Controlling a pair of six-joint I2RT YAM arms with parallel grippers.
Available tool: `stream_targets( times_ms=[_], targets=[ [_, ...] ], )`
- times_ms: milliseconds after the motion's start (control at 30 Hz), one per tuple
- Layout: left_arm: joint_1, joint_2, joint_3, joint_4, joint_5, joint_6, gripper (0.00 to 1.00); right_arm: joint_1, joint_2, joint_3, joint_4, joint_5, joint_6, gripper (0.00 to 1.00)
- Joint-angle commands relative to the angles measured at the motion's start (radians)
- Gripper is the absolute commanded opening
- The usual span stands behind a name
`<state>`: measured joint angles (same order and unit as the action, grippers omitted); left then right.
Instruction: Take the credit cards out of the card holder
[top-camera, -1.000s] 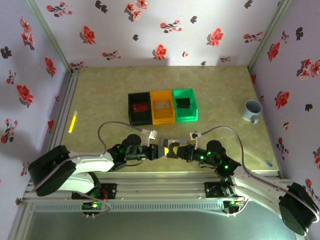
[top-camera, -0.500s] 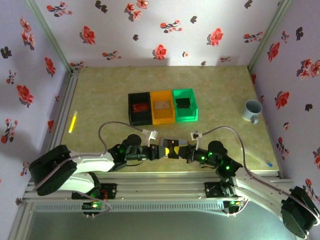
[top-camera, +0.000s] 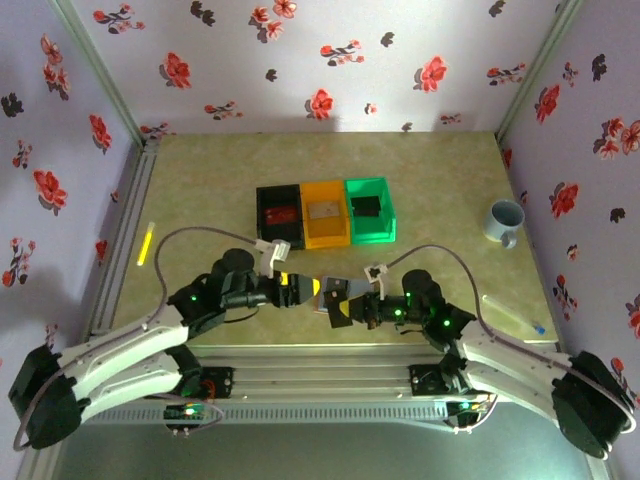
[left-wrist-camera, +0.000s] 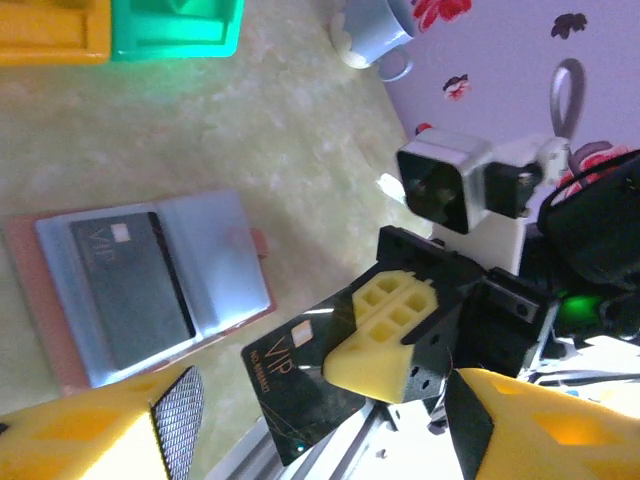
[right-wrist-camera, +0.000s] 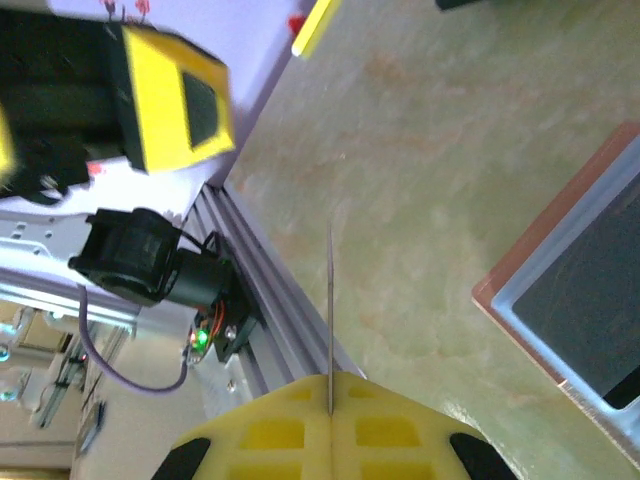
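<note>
Right pincer is gripping a black VIP card, jaws closed tight on it. It is holding the card clear of the table, just off the holder's near edge. In the right wrist view that card is showing edge-on, sticking straight out of the jaws.

Card holder is lying open and flat on the table, pale inside facing up. It is sitting between the two pincers, well on the near side of the row of bins. A second black VIP card is sitting in one pocket, on the half farther from the right pincer. Its long axis is running parallel to the holder's fold.

Left pincer is hanging with jaws apart and nothing in them, above and just to the side of the holder. It's the free one and the nearer one to the pocketed card. In the left wrist view that card is lying ahead and off toward the left finger, not centred in the gap. The gap is running across the card's short side, so I'm guessing a sideways shift matters more than a wrist roll before going down. Right arm is carrying, so I'd say it's out of the running for this one.
</note>
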<state>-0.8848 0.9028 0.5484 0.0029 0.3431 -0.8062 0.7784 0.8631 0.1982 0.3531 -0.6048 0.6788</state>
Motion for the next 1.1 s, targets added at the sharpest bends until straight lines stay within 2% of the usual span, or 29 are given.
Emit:
stream_targets(
  times_ms=[0,133,267,433,800,1067],
  targets=[
    [0.018,-0.011,0.089,-0.325,0.051,0.143,0.71,0.015,0.079,0.050,0.095,-0.119,-0.020,0.00],
    [0.019,0.037,0.140,-0.419,0.110,0.209,0.73,0.062,0.163,0.099,0.106,-0.163,-0.049,0.00],
    [0.018,0.110,0.155,-0.410,0.181,0.226,0.73,0.121,0.206,0.137,0.083,-0.164,-0.092,0.00],
    [0.017,0.158,0.160,-0.400,0.218,0.236,0.72,0.144,0.242,0.150,0.089,-0.169,-0.106,0.00],
    [0.015,0.154,0.133,-0.341,0.304,0.213,0.52,0.152,0.246,0.146,0.107,-0.205,-0.117,0.00],
    [-0.005,0.159,0.124,-0.317,0.336,0.202,0.42,0.151,0.251,0.141,0.144,-0.248,-0.103,0.00]
  ],
)
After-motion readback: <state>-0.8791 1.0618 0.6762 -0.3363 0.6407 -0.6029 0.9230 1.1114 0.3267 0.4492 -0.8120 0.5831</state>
